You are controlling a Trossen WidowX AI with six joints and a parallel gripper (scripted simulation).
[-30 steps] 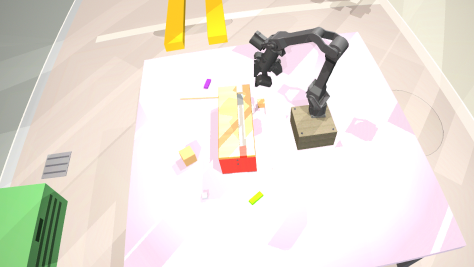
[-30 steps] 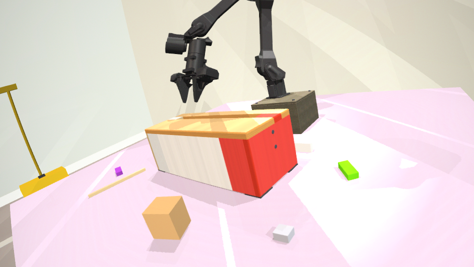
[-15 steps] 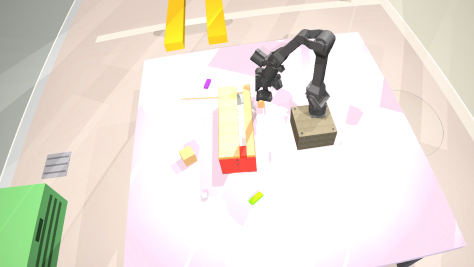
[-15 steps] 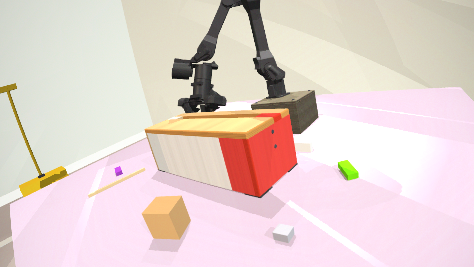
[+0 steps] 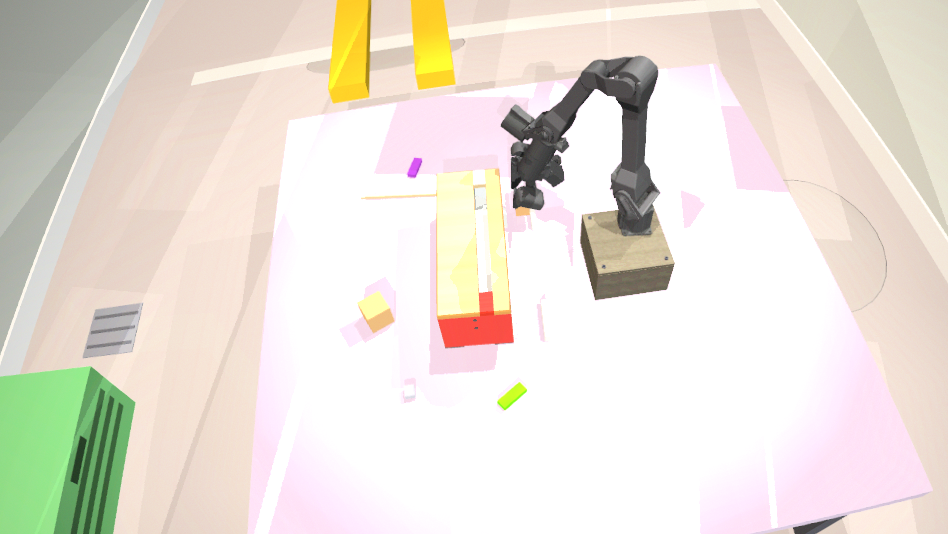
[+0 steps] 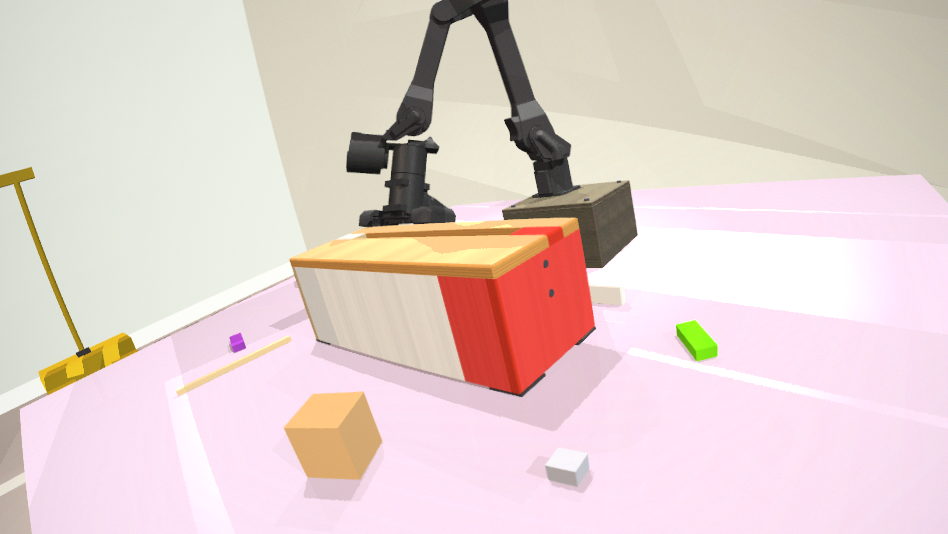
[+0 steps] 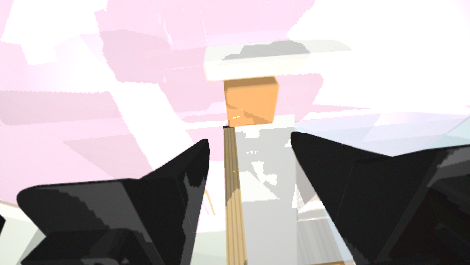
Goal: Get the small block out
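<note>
The small orange block [image 5: 522, 210] lies on the table beside the far end of the long wooden box [image 5: 472, 252], on the side toward my base. In the wrist view the small orange block [image 7: 250, 101] sits just beyond my fingertips, between their lines. My gripper [image 5: 528, 197] points down, low over the block, and is open and empty; it also shows in the wrist view [image 7: 250, 141]. In the exterior view the gripper [image 6: 406, 215] is partly hidden behind the box [image 6: 444, 298], and the block is hidden. The box has a red near end.
My base block [image 5: 626, 255] stands right of the box. A larger orange cube [image 5: 376, 311], a green block [image 5: 512, 395], a small white cube [image 5: 409, 390], a purple block [image 5: 414, 167] and a thin stick [image 5: 398, 196] lie around the box.
</note>
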